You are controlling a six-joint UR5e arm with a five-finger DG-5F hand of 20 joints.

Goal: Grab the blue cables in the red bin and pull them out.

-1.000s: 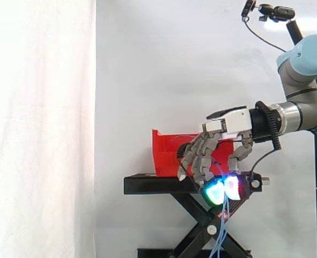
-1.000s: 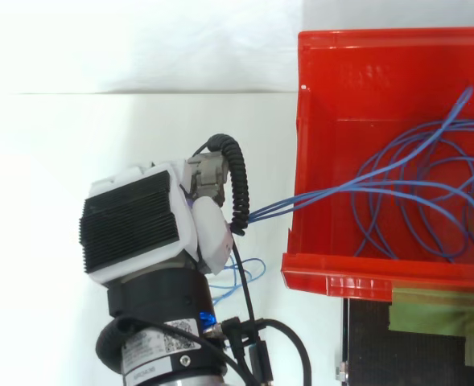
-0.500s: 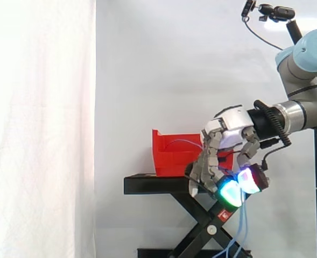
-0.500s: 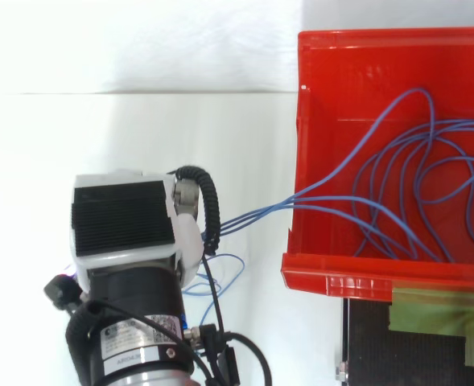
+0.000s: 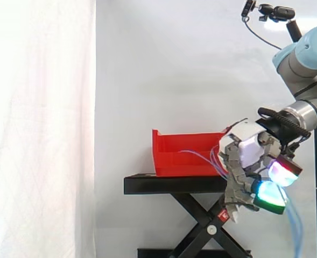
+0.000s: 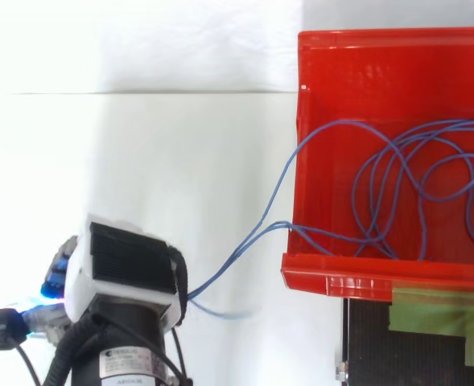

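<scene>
The red bin (image 5: 182,153) stands on the black stand (image 5: 171,184); from above I see its left wall (image 6: 299,145). Blue cables (image 6: 397,181) lie looped inside it. Three strands (image 6: 249,245) pass over the left wall and stretch to my hand (image 6: 128,265). In the side view my hand (image 5: 249,156) hangs to the right of the bin, below its rim, with its fingers curled round the cables. Its fingertips (image 5: 269,194) glow green and magenta. A loose length of the blue cables (image 5: 295,228) hangs down beneath the hand.
The scissor legs (image 5: 201,220) of the stand spread below the platform. A camera on a thin pole (image 5: 271,12) stands at the upper right, behind the arm. A white curtain backs the scene.
My hand has pulled away from the bin, right and downward in the side view, toward the lower left from above. The cable loops in the bin have shifted and more cable trails outside.
</scene>
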